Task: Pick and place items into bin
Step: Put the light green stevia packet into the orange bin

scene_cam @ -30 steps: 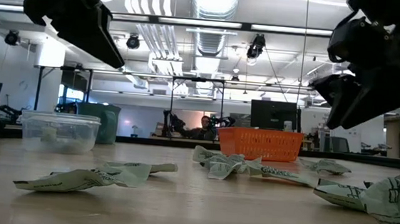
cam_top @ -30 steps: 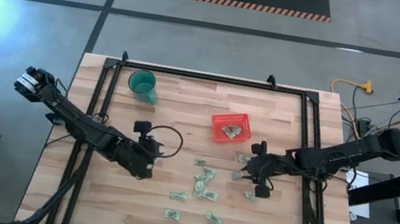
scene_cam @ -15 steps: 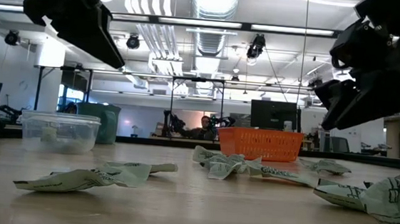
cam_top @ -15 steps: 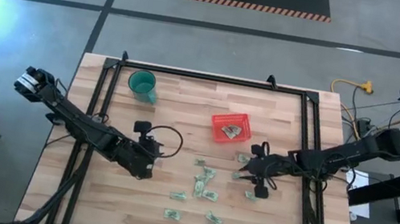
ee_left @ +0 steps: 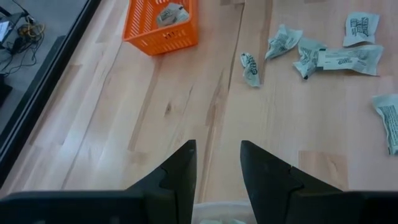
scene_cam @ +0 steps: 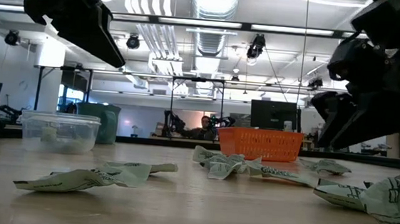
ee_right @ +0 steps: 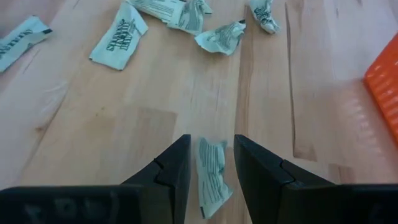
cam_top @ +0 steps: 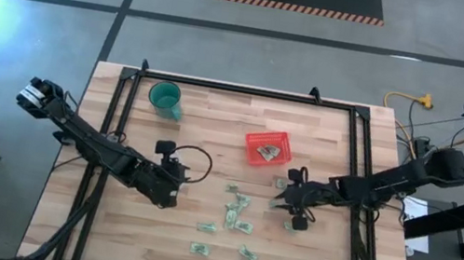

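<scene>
The red basket sits right of the table's middle and holds a pale piece. Several small pale green and white pieces lie scattered on the wood nearer the near edge. My right gripper is open, low over the table just right of the scatter. One crumpled piece lies flat on the wood between its fingers; I cannot tell whether they touch it. My left gripper is open and waits left of the pieces, holding nothing.
A teal cup stands near the far left corner. A clear plastic tub sits under the left arm in the low view. A black metal frame runs along the table's sides. Bare wood lies between the left gripper and the basket.
My right gripper has shifted a little toward the table's left edge and come down closer to the wood over one of the pieces. The left arm and the pieces have kept still.
</scene>
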